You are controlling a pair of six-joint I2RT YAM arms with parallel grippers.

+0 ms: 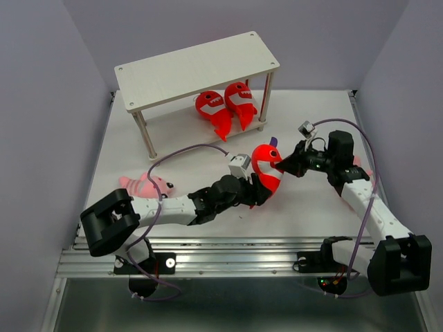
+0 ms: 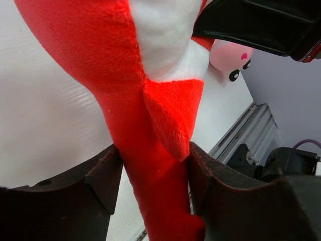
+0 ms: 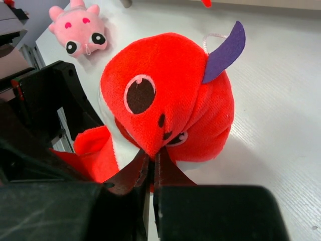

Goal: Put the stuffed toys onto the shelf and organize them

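Centrally, left end effector [image 2: 153, 170] and right end effector [image 3: 150, 168] clamp shark [image 1: 266, 169].

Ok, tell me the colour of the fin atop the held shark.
Purple fin on the shark; clearest in the right wrist view.

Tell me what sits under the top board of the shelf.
A red shark and a second red shark stand side by side on the lower tier, toothy mouths facing forward. The top board covers the tier's back part, so anything there cannot be seen.
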